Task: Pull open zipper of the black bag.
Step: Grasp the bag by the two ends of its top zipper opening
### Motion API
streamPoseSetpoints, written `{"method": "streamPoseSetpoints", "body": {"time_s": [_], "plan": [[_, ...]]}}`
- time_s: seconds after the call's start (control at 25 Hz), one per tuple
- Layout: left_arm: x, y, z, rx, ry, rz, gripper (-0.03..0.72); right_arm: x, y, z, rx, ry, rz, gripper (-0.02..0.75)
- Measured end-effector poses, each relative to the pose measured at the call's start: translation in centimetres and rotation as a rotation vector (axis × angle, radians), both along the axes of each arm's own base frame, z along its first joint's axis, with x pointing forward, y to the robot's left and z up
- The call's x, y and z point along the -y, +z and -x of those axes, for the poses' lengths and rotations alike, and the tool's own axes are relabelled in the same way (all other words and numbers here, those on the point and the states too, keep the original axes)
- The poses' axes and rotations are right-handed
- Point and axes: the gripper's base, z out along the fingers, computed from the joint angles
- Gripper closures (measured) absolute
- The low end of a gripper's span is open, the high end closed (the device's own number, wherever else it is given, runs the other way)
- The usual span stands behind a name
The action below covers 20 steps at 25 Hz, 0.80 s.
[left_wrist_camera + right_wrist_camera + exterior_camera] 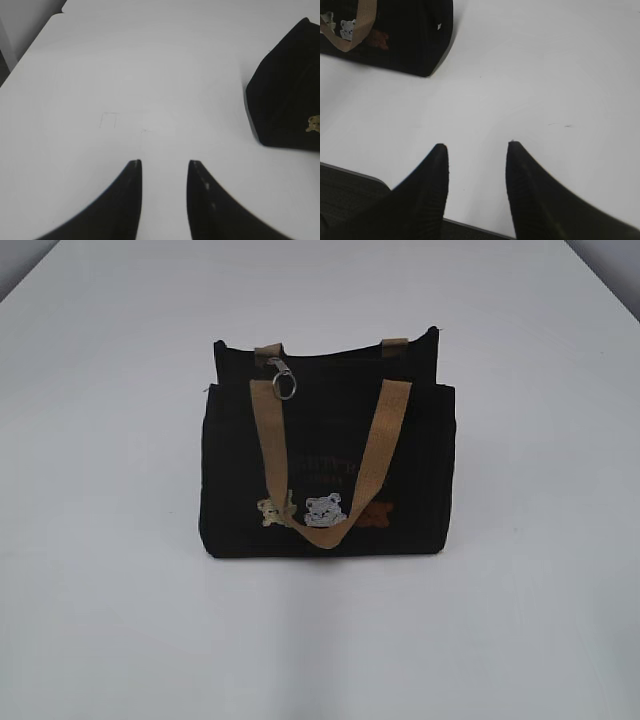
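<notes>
In the middle of the white surface [100,640] stands the black bag [325,470], one bag only, upright, front face towards us. The zipper [330,355] runs along its top edge, and there's the silver pull [284,378], a clasp and ring dangling at the left end, just beside the near handle. Two tan handles [385,445] in all: one draped down the front, the far one barely peeking over the top. Three small bear patches [324,511] low on the front.

Soft fabric, light by the look of it, so I'd expect it to slide or fold unless one side is pinned while the ring is drawn. The ring is the place to take hold: small, hard, likely slippery.

Left gripper [163,167]: spread, holding nothing, bag off to its right. Right gripper [476,150]: spread too, nothing in it, hanging near the surface's edge, bag far-left.
</notes>
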Motion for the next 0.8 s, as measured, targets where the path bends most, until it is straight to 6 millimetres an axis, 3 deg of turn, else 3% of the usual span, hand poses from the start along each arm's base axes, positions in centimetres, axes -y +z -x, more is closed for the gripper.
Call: {"method": "streamPoseSetpoints", "body": {"time_s": [0.8], "plan": [[0.49, 0.19, -0.09, 0.004, -0.042, 0.038, 0.452, 0.0, 0.0, 0.0, 0.0, 0.0, 0.0, 0.429]]}}
